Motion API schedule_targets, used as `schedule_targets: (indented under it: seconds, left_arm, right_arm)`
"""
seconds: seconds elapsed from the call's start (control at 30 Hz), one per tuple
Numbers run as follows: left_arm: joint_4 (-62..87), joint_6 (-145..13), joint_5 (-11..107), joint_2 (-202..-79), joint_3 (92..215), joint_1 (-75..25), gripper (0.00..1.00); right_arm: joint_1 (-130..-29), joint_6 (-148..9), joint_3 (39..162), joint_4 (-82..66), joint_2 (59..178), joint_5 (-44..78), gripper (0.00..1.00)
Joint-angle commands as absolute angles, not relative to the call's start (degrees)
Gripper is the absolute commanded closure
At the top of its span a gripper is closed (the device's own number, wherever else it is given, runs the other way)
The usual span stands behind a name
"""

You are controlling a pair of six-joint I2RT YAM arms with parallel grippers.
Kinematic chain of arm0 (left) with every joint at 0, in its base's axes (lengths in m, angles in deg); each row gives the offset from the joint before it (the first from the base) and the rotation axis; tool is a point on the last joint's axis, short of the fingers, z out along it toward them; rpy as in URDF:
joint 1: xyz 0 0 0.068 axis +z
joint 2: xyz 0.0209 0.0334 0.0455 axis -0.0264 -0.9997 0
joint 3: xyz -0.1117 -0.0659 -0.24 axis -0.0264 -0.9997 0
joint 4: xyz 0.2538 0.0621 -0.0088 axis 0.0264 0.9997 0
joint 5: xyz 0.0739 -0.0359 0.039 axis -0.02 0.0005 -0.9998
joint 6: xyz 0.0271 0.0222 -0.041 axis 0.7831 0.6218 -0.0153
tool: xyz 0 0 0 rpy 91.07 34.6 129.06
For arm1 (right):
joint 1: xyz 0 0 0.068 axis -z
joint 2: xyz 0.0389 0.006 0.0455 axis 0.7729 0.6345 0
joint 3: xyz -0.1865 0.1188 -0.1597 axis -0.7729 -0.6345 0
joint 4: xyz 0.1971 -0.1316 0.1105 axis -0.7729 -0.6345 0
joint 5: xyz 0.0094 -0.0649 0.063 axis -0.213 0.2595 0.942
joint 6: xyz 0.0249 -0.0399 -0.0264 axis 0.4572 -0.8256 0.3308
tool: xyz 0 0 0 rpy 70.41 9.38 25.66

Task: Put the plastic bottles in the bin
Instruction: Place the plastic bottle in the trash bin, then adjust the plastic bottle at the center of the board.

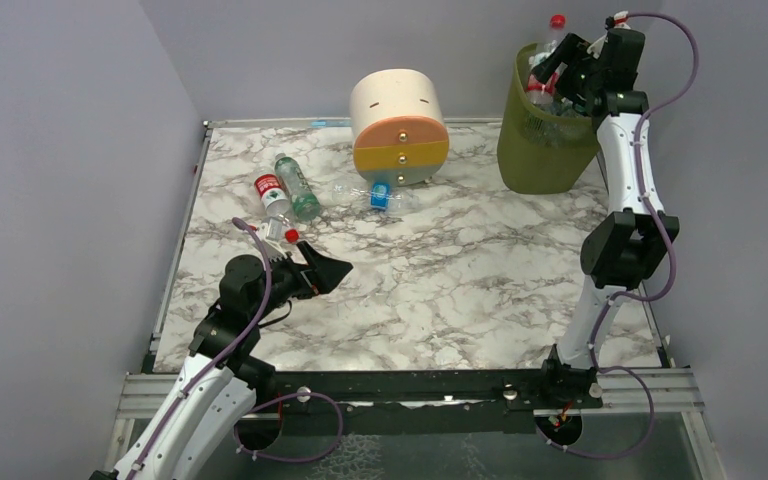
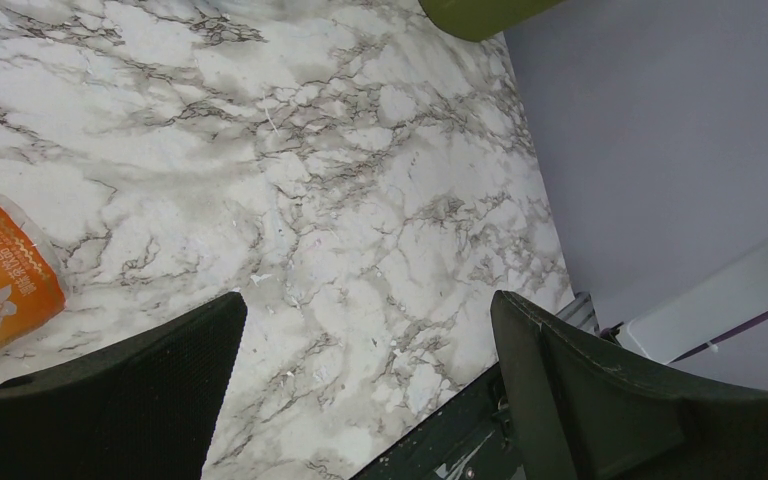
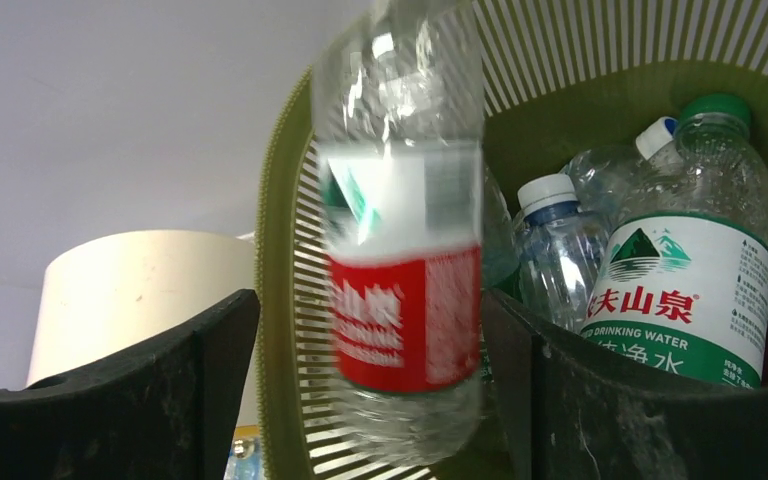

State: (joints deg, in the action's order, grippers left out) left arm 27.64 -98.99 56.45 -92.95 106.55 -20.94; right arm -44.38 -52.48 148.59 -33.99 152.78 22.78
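Note:
My right gripper hangs over the olive-green mesh bin, jaws open. In the right wrist view a red-labelled clear bottle is motion-blurred between the spread fingers, at the bin's rim. A green-labelled bottle and other clear ones lie inside. My left gripper is open and empty low over the table. An orange-labelled bottle lies just to its left. A red-labelled, a green-labelled and a blue-labelled bottle lie on the table.
A cream, orange and yellow round drawer unit stands at the back middle, left of the bin. The marble table has walls on the left, back and right. A black rail runs along its front edge.

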Motion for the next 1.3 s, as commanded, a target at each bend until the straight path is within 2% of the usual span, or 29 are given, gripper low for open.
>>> schedule_targets:
  seconds: [0.0,0.17,0.47,0.73,1.0,1.27]
  left_arm:
    - [28.09,-98.51,57.62,-92.16,108.16,-20.63,0.01]
    - [28.17,-98.68,57.62,-92.0,108.01,-20.61,0.01]
    - [28.11,-98.86,57.62,-91.87,107.8,-20.63,0.01]
    - [27.97,-98.74,57.45,-92.34,107.97,-20.63,0.01]
    - [27.92,-98.78,57.48,-92.28,107.96,-20.63,0.01]
    - [27.62,-98.78,57.41,-93.02,107.91,-20.63,0.01]
  right_arm:
    - [-43.94,-52.51,147.68,-33.58,150.64,22.16,0.15]
    - [-43.98,-52.27,144.21,-33.11,146.83,21.23,0.09]
    - [-46.46,-52.67,134.65,-28.9,136.36,25.57,0.05]
    - [-55.09,-55.59,127.58,-28.6,128.48,24.16,0.05]
    - [-65.66,-58.34,113.34,-22.47,121.13,25.31,0.05]
    - [-76.01,-64.63,104.03,-14.41,124.86,27.05,0.06]
